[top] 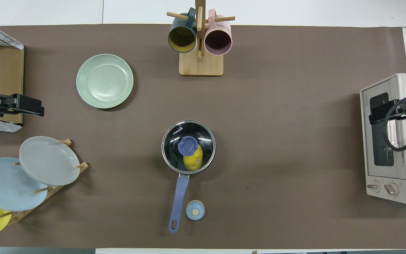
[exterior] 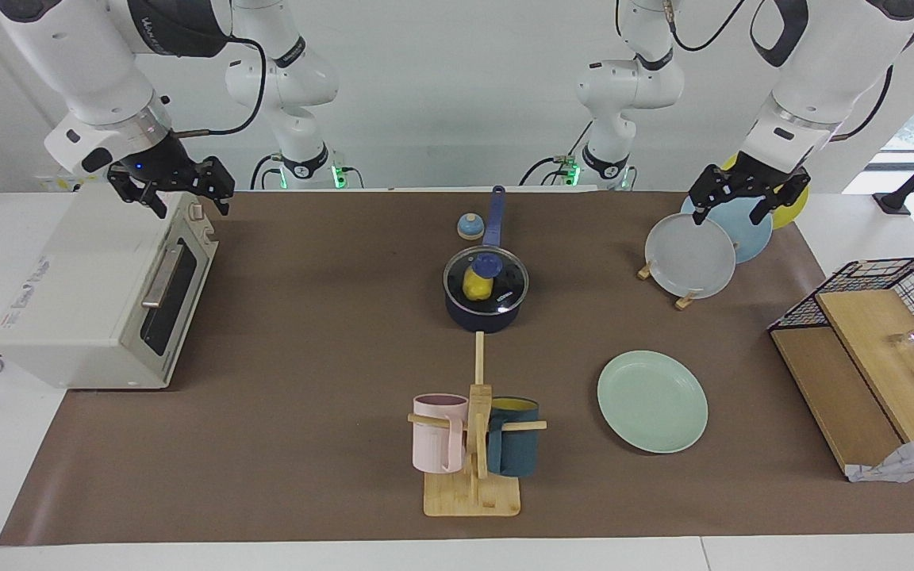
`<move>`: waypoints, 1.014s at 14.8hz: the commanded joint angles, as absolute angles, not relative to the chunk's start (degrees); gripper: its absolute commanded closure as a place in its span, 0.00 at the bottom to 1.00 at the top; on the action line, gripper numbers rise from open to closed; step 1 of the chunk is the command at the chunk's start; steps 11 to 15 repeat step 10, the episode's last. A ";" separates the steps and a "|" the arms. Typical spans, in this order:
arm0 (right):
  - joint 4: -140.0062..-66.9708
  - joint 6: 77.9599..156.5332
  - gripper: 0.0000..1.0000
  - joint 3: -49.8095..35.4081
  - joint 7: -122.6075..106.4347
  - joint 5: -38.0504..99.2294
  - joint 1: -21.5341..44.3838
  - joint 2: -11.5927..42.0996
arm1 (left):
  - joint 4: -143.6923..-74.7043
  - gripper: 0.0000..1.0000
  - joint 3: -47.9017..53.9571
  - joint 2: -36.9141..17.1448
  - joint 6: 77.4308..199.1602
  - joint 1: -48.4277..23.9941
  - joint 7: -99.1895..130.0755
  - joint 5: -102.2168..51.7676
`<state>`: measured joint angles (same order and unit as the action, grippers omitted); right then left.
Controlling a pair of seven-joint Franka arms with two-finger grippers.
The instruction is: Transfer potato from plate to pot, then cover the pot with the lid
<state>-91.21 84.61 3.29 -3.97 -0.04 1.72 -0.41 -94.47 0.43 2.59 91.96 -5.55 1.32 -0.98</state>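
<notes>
The potato [exterior: 473, 283] sits inside the pot [exterior: 482, 311] at mid-table with the lid [exterior: 485, 279] resting on the rim, and the plate [exterior: 652, 401] lies bare, farther from the robots, toward the left arm's end. The left gripper [exterior: 745, 198] hangs over the rack of 3 plates [exterior: 691, 255], fingers spread and holding nothing. The right gripper [exterior: 174, 189] hovers over the toaster oven [exterior: 100, 285], fingers parted and holding nothing.

Clear glass lid [exterior: 486, 277], metal-rimmed — glossy plate [exterior: 652, 401] — matt brown table cover [exterior: 306, 333].
</notes>
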 commanded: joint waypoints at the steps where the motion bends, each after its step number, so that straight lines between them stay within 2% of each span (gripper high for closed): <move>1: -91.76 85.52 0.00 3.08 -5.01 1.49 1.32 -1.23 | -95.54 0.00 0.79 3.60 92.81 -4.83 1.23 -1.67; 5: -92.55 85.25 0.00 2.99 -5.01 0.88 1.93 -2.81 | -95.54 0.00 0.79 3.60 92.90 -5.01 1.32 -1.67; 15: -92.64 85.52 0.00 3.08 -5.01 0.79 1.58 -2.81 | -95.62 0.00 0.79 3.60 92.90 -5.18 1.32 -1.67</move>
